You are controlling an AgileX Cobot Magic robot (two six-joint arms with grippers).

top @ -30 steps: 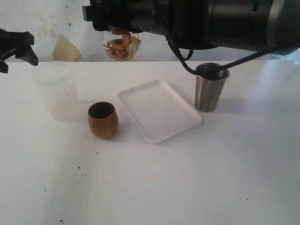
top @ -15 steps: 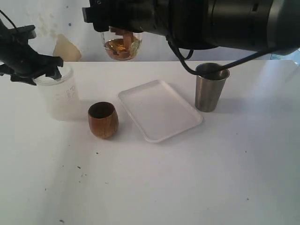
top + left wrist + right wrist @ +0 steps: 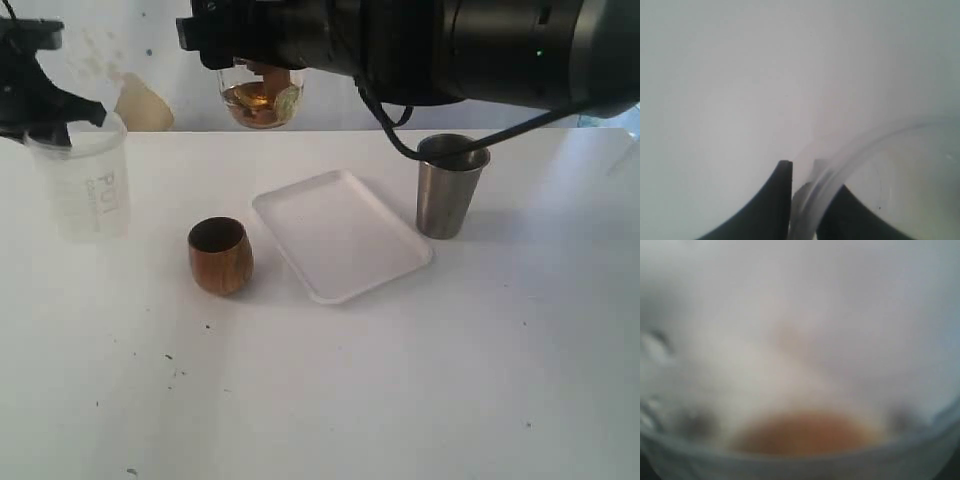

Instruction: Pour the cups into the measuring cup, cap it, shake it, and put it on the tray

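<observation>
Frosted beaker, ten o'clock of the tray, has just shifted: your left gripper now pinches its rim. Right gripper clamps a clear glass cup, airborne at eleven o'clock. Pouring looks next.

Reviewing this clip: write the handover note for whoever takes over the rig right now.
Left gripper: shut on the rim of the frosted beaker, at the far left of the table.
Right gripper: holds a clear glass cup aloft at the back, amber contents inside.
Wooden cup and steel tumbler stand upright either side of the tray, which holds nothing.
Done: both grasps. Left: pour, cap, shake, set on tray.
</observation>
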